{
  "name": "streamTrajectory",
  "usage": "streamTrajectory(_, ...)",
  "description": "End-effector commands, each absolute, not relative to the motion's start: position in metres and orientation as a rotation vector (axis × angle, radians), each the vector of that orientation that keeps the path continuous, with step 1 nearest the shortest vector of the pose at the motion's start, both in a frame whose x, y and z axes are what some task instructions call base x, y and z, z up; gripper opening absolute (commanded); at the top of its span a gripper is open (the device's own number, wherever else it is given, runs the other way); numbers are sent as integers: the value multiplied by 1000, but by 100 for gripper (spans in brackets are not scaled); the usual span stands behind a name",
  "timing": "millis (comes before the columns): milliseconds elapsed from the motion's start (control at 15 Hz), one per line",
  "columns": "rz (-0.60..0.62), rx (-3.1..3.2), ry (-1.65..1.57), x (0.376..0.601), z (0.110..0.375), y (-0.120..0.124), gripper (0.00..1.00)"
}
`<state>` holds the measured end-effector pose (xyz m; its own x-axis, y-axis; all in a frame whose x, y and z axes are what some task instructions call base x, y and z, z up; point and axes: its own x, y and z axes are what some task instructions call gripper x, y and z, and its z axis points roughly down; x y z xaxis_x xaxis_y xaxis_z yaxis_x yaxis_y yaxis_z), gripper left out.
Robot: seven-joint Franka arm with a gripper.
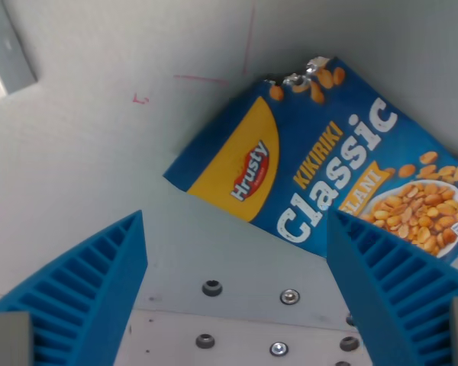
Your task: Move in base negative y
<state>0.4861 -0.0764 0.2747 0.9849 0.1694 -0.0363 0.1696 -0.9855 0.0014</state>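
Wrist view: one peanut bag (332,171), two spread fingers (91,286) of the hand (237,286).

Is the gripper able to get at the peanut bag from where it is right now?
Probably yes: the gripper is open, nothing lies between it and the peanut bag, which lies flat and unobstructed.

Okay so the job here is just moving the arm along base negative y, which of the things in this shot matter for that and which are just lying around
Part of the job:
- gripper, blue ribbed fingers spread apart, nothing between them

Just lying about:
- Hrusty Kikiriki Classic peanut bag, flat on the table, torn open at its top edge
- white table with faint red pen marks
- grey bracket at the wrist view's upper left
- screws in the plate near the fingers
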Motion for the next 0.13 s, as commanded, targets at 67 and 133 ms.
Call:
streamTrajectory(67, -11, 3124, 299, 477, 279, -90, 100)
streamTrajectory(133, -11, 3124, 299, 476, 278, -96, 100)
